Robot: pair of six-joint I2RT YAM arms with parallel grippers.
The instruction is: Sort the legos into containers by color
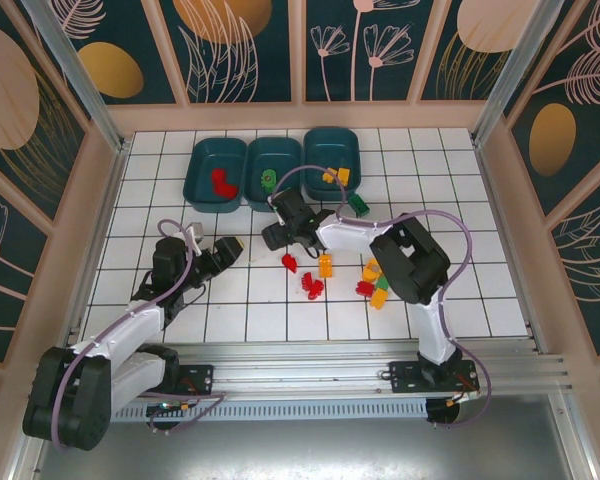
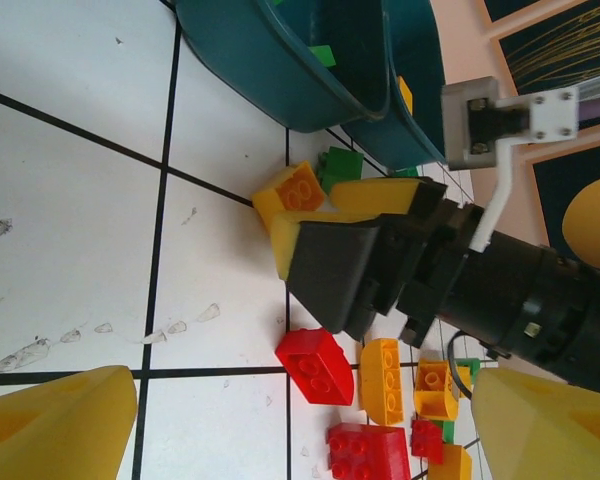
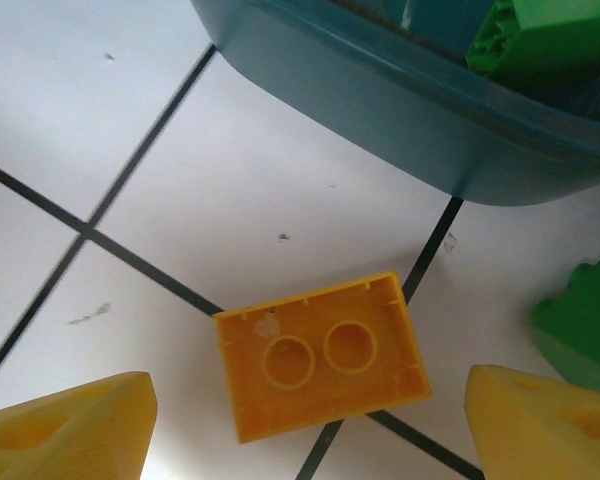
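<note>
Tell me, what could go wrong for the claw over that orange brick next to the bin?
The right claw is open over the orange brick, which sits askew between the fingers, so it might twist or slip when pinched. The bin right beside it is the green one; dropping orange there would be a mis-sort. A loose green brick lies close and could get nudged.

The desk (image 1: 160, 200) is tiled in white with a dark grid. The containers (image 1: 205, 160) at its far edge are coloured dark teal. Red legos (image 1: 222, 182), green legos (image 1: 268, 180) and yellow legos (image 1: 338, 177) are seen inside them. An orange-yellow brick (image 3: 320, 355) is seen on the white tiles. The right fingers (image 3: 65, 430) are coloured yellow. The walls (image 1: 240, 40) are patterned with pale pink and gold leaves on dark blue-green.
</note>
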